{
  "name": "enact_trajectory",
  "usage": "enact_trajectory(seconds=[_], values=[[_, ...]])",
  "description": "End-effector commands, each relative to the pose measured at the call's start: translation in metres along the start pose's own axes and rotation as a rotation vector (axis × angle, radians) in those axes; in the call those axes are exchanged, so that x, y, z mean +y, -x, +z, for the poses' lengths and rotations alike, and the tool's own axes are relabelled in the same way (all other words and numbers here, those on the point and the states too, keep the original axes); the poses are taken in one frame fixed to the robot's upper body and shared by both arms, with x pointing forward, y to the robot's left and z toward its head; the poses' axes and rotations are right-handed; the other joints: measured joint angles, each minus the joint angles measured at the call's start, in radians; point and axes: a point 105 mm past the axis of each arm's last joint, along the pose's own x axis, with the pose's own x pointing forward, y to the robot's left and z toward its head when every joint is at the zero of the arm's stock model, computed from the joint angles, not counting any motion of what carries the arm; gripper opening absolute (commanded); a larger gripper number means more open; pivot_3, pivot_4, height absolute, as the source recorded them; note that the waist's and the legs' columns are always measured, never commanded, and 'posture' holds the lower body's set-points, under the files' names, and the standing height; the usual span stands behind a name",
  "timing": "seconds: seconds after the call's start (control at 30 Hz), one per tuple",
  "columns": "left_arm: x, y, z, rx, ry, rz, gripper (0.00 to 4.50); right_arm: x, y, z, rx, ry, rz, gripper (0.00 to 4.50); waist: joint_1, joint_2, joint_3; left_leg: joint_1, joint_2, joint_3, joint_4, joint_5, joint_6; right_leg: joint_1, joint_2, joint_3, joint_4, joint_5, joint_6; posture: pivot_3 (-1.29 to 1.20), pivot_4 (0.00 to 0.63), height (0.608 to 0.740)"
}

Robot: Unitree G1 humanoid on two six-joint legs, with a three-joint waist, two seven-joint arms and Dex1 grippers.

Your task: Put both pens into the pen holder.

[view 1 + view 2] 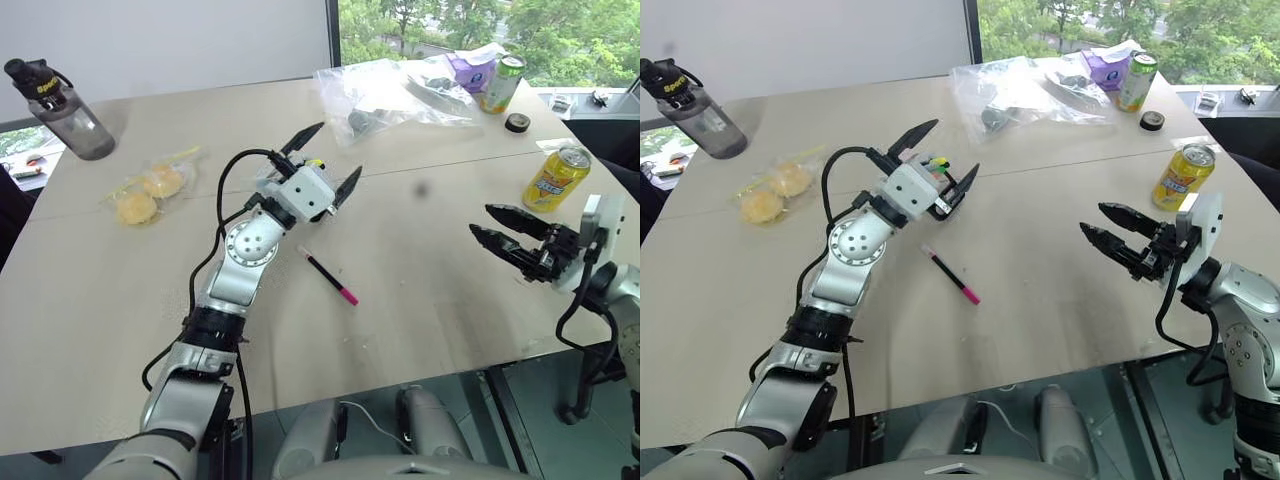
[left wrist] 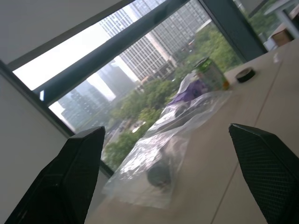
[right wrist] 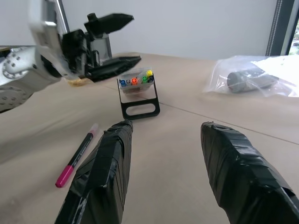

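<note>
Left eye view: the only partly legible writing is yellow lettering on the black cap of the grey water bottle (image 1: 62, 108) at the counter's far left corner; print on the yellow can (image 1: 556, 178) and the green can (image 1: 500, 82) is too small to read. One pen (image 1: 329, 276), thin and black with a magenta-pink end, lies flat on the counter (image 1: 420, 250) near the middle, pink end toward the near edge, touching nothing. The pen holder (image 3: 137, 92) is a small black frame stand carrying a grey-clear case with blue, orange, green and yellow marker tips; it lies on its side on the counter just beyond the pen, directly under the left hand (image 1: 322, 163). The left hand is raised above the counter with its two black fingers spread wide and nothing between them. The right hand (image 1: 508, 232) hovers over the counter's right side, fingers parted about halfway and empty. The counter is pale beige with a seam running across it. A clear plastic bag (image 1: 385, 95) lies at the far side, a small packet of yellow items (image 1: 150, 190) at the left, a black tape roll (image 1: 517, 122) near the cans. A white wall and a window onto trees and tall buildings stand behind.
</note>
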Motion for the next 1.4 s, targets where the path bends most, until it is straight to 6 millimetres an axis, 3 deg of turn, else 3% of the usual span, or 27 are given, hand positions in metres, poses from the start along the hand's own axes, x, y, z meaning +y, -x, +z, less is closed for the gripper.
enact_trajectory(seconds=[0.03,0.2,0.33,0.53,0.67,0.9,1.03,1.1,1.27,1.4], values=[[-0.017,0.016,0.013,0.027,0.186,-0.089,4.46,0.011,-0.003,0.004,0.008,0.024,0.058,2.51,-0.005,0.0,0.0,0.0,0.0,0.0,-0.001,0.0,0.0,0.0,0.0,0.001,0.0,0.0,0.0,0.0,0.15,0.74],[-0.026,0.043,0.015,0.124,0.464,-0.153,4.46,0.019,-0.01,-0.005,0.055,0.026,0.094,2.51,-0.001,0.0,0.0,0.001,0.001,0.001,-0.001,0.0,0.0,0.0,0.001,0.001,0.0,0.0,0.0,0.0,0.15,0.74],[-0.038,0.079,0.007,0.281,0.519,-0.372,4.46,0.026,-0.015,-0.023,0.112,0.021,0.134,2.51,-0.003,0.0,0.0,0.004,0.001,0.001,-0.002,0.0,0.0,0.002,0.002,0.001,0.0,0.0,0.0,0.0,0.15,0.74],[-0.053,0.117,0.0,0.484,0.64,-0.534,4.46,0.025,-0.019,-0.037,0.132,0.027,0.156,2.51,0.002,0.0,0.0,0.012,0.002,0.001,-0.005,0.0,0.0,0.012,0.001,0.0,-0.005,0.0,0.0,0.0,0.15,0.74],[-0.067,0.118,0.016,0.466,0.762,-0.541,4.46,0.025,-0.016,-0.039,0.123,0.015,0.178,2.51,0.005,0.0,0.0,0.013,0.002,-0.002,-0.005,-0.001,0.001,0.016,0.001,-0.002,-0.009,0.0,0.0,0.0,0.15,0.74],[-0.074,0.121,0.008,0.56,0.782,-0.469,4.46,0.044,-0.014,-0.049,0.167,0.001,0.263,2.51,0.0,0.0,0.0,0.013,0.002,-0.003,-0.007,-0.001,0.0,0.016,0.001,-0.003,-0.01,0.0,0.0,0.0,0.15,0.74],[-0.064,0.13,0.019,0.508,0.761,-0.492,4.46,0.064,-0.04,-0.054,0.167,0.031,0.3,2.51,-0.004,0.0,0.0,0.014,0.003,-0.002,-0.007,-0.001,0.0,0.016,0.002,-0.002,-0.01,0.0,0.0,0.0,0.15,0.74],[-0.047,0.147,0.014,0.546,0.693,-0.488,4.46,0.075,-0.061,-0.06,0.192,0.028,0.313,2.51,-0.01,0.0,0.0,0.014,0.004,-0.002,-0.007,0.0,0.0,0.015,0.003,-0.002,-0.01,0.0,-0.001,0.0,0.15,0.74],[-0.008,0.18,0.009,0.628,0.565,-0.498,4.46,0.089,-0.093,-0.06,0.221,0.055,0.377,2.51,0.005,0.001,0.0,0.013,0.004,-0.003,-0.009,0.0,-0.001,0.016,0.002,-0.004,-0.013,0.0,-0.002,0.0,0.15,0.74],[0.007,0.212,0.012,0.708,0.504,-0.519,4.46,0.1,-0.125,-0.066,0.258,0.141,0.448,2.51,-0.008,-0.001,0.0,0.013,0.004,-0.003,-0.009,0.0,-0.001,0.016,0.002,-0.004,-0.016,0.001,-0.002,0.0,0.15,0.74]])
